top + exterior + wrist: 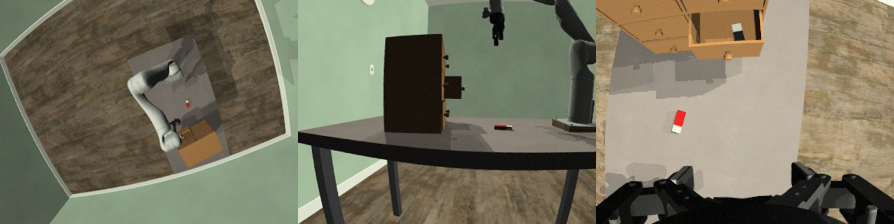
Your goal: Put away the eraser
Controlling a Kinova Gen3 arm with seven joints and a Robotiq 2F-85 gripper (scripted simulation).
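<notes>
A red and white eraser lies flat on the table in front of the chest. The wooden chest stands upright at the table's far end. One mid-height drawer is pulled out; the other drawer fronts in view look pushed in. A black and white eraser lies inside the open drawer. My gripper is open and empty, high above the table and in front of the chest, higher than the open drawer.
The grey table carries the chest and the robot's base. Small knobs stick out from the drawer fronts. The table's side edge lies to the right in the wrist view, with wooden floor beyond.
</notes>
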